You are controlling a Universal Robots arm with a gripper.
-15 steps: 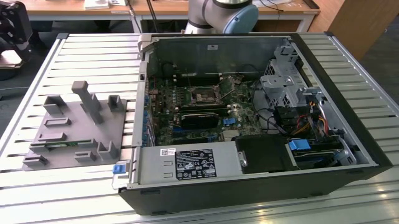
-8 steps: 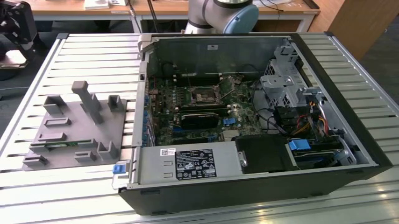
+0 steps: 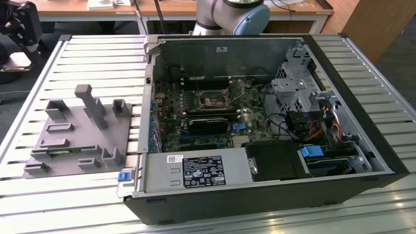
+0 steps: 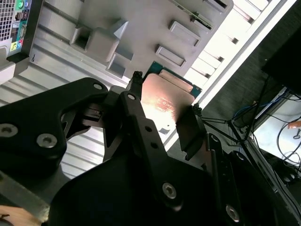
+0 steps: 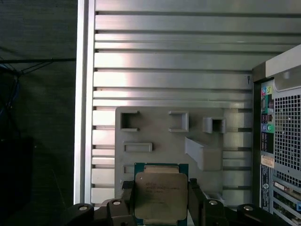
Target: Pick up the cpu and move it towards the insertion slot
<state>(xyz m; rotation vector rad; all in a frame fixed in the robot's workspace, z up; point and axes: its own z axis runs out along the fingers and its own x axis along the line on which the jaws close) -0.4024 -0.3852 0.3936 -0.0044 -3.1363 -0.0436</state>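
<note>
Daylight pours across the slatted table (image 3: 91,53) in the exterior view, and its near edge blows out to white. Inside the open computer case (image 3: 260,117) it is much dimmer, with shadow pooling around the boards. In the second wrist view a warm pinkish glare washes over the cpu (image 4: 167,101), the gripper (image 4: 164,94) reads as a near silhouette, and the table strip behind burns out. In the first wrist view the slats gleam in bands and the floor (image 5: 37,94) falls almost black.

cpu (image 5: 159,188) side edges behind gripper (image 5: 161,200)
</note>
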